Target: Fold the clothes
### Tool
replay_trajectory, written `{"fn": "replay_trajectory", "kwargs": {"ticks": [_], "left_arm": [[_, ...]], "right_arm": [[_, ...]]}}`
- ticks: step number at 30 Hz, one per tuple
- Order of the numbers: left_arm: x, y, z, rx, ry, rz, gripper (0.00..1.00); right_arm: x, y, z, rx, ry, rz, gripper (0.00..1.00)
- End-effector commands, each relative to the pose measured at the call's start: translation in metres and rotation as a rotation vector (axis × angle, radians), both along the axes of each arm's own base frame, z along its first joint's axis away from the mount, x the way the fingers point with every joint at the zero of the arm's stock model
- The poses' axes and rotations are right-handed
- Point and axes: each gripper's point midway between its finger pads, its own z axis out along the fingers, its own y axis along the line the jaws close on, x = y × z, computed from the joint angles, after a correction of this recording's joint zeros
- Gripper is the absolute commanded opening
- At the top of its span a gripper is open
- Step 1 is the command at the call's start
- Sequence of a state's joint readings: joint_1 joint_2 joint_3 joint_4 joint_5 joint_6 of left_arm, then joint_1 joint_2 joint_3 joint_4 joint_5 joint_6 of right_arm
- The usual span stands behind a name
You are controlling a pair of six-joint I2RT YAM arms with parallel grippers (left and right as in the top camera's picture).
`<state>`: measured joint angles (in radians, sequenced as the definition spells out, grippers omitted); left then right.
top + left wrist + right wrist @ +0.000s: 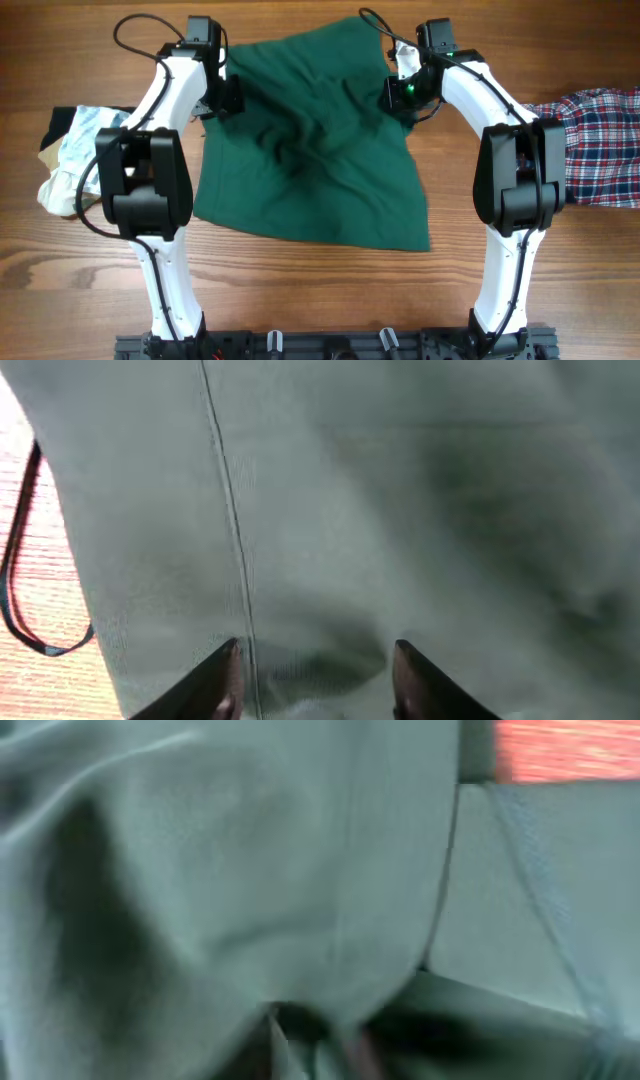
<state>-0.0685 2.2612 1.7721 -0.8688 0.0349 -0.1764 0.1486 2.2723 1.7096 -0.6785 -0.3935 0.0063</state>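
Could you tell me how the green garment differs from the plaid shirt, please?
The green garment is plain dark green; the plaid shirt is checked red, blue and white. The green garment lies spread and rumpled in the middle of the table; the plaid shirt sits at the picture's right edge, partly cut off. The green garment shows far more cloth than the plaid shirt. Both are cloth on that table.

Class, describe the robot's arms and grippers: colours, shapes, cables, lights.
Both the left arm and right arm have white curved links and boxy black joint housings. Black cables loop near the wrists. The right arm carries a green light. The left gripper has dark, pointed fingers.
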Motion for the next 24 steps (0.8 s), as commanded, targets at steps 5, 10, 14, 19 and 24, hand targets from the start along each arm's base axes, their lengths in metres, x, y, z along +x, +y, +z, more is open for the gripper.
{"fn": "replay_trajectory", "kwargs": {"ticks": [5, 10, 14, 19, 24], "left_arm": [[-0.005, 0.016, -0.013, 0.014, 0.035, 0.019, 0.43], [-0.005, 0.020, -0.013, 0.013, 0.037, 0.027, 0.44], [-0.005, 0.020, 0.010, 0.013, 0.023, 0.027, 0.45], [-0.024, 0.018, 0.093, -0.009, -0.022, 0.057, 0.50], [-0.076, 0.019, 0.157, -0.004, -0.009, 0.042, 0.31]], "right_arm": [[-0.001, -0.103, -0.023, -0.270, 0.086, -0.294, 0.04], [0.001, -0.101, -0.017, -0.195, 0.077, -0.248, 0.13], [-0.003, -0.080, 0.028, -0.076, 0.039, -0.176, 0.40], [-0.033, -0.080, 0.101, -0.068, 0.019, -0.185, 0.61], [-0.068, -0.080, 0.174, -0.057, -0.055, -0.199, 0.59]]}}
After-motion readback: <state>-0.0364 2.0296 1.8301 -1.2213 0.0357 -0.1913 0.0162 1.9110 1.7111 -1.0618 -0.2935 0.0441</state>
